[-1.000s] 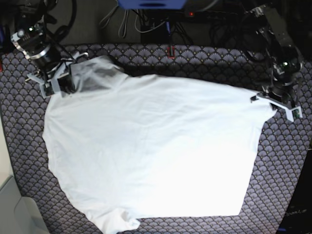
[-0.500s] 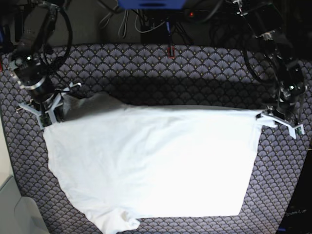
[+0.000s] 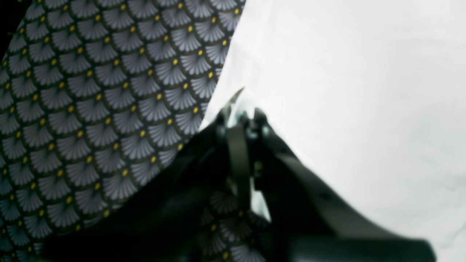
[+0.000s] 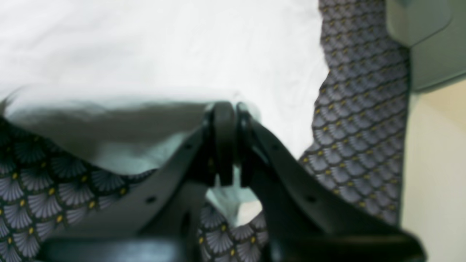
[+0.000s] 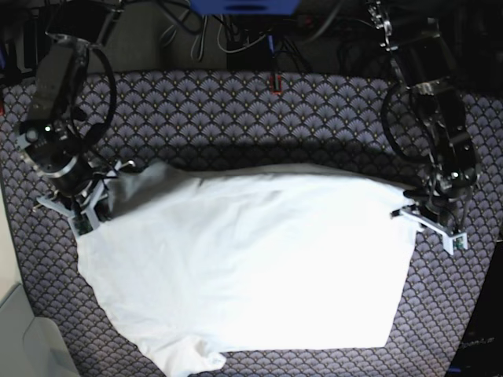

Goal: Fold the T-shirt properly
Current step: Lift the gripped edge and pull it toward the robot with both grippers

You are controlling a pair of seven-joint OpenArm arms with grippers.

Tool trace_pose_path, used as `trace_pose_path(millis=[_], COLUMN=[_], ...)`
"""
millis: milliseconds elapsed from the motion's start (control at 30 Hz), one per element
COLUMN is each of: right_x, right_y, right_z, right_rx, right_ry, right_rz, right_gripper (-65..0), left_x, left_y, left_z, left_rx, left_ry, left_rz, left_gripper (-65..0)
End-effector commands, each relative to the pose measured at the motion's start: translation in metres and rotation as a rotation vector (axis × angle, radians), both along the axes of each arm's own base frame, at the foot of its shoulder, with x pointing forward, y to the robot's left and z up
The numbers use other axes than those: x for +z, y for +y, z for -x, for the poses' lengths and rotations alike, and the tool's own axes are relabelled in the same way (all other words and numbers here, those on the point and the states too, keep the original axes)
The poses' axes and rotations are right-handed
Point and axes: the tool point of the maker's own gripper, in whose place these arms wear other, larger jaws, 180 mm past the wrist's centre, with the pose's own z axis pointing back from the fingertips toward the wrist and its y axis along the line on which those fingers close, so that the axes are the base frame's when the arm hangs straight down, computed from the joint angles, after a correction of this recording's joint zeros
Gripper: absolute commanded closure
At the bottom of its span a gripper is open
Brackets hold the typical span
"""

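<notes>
Both arms are engaged on the far edge of the T-shirt (image 5: 251, 259), one at each end.

Left tool (image 3: 240, 118): clenched on a corner of white cloth; the wrist view shows a small peak of fabric sticking out past the tips, jaws pressed together. In the base view it sits at the shirt's right end (image 5: 428, 216).

Right tool (image 4: 225, 109): also clenched on cloth. A doubled layer drapes from its tips with shadow underneath, so this end is lifted off the patterned cloth (image 5: 259, 110) that covers the counter. In the base view it is at the shirt's left end (image 5: 78, 206).

Shirt position: spread over the middle and near part of the counter, near hem flat, one sleeve poking out at the near left. The far edge runs as a fairly straight, taut line between the two tools, raised and casting a shadow band on the patterned cloth behind it.

Judgement: gripping both ends keeps the edge straight so it can be carried over the body toward the near hem without bunching. The fold looks begun but not laid down. Thin cloth may slip or sag in the middle if the two arms do not travel evenly.
</notes>
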Motion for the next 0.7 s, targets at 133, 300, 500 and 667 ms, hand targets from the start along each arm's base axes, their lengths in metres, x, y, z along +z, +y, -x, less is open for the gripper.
trace_pose_path(millis=[133, 300, 500, 667], right_x=[-0.002, -0.008, -0.011, -0.013], right_y=[-0.013, -0.019, -0.029, -0.03], right_z=[-0.009, -0.02, -0.028, -0.034], right_rx=[-0.008, -0.014, -0.019, -0.024], right_ry=[-0.004, -0.004, 0.012, 0.017], right_rz=[0.007, -0.014, -0.006, -0.017], right_gripper=[0.0, 0.0, 0.0, 0.0], left_x=[0.016, 0.007, 0.002, 0.007], left_y=[0.021, 0.03, 0.026, 0.024], left_z=[-0.012, -0.012, -0.014, -0.02], left_rx=[0.021, 0.032, 0.029, 0.023], left_ry=[-0.042, -0.015, -0.004, -0.018], left_rz=[-0.038, -0.035, -0.021, -0.018], left_gripper=[-0.4, -0.4, -0.4, -0.5])
